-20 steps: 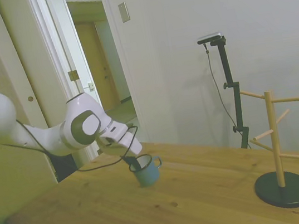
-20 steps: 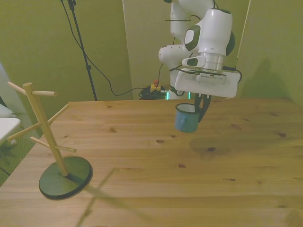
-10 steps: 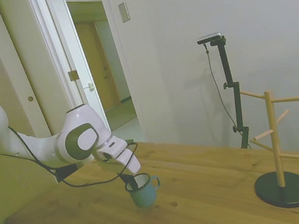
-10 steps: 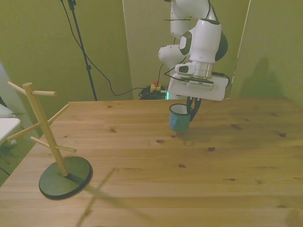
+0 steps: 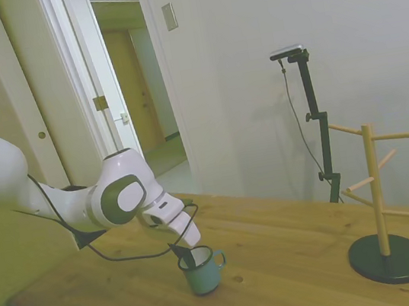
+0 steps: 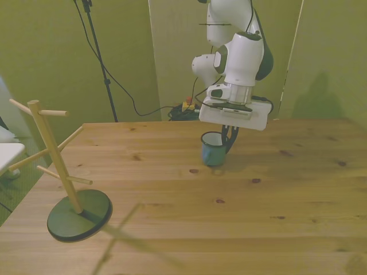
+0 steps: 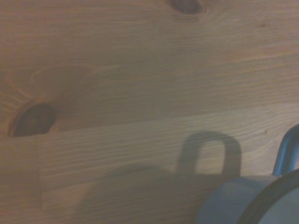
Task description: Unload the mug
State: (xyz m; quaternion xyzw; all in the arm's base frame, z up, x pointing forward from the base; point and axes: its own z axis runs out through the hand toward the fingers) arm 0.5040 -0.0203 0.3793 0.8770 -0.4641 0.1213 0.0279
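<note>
Now your hand (image 5: 185, 253) is lowering the mug (image 5: 202, 271), fingers pinching its rim, and it is seemingly touching the desk (image 6: 189, 206), well off at about three o'clock from the mug tree (image 6: 60, 166) in the front view; release looks next.

The small teal-blue enamel mug (image 5: 203, 271) (image 6: 213, 149) is lower now than a second ago. Before, it hung up in the air. Now its bottom sits on the wooden table (image 5: 298, 262) (image 6: 189, 206). The white arm's gripper (image 5: 187, 254) (image 6: 228, 140) has come down with it and still pinches its rim.
</note>
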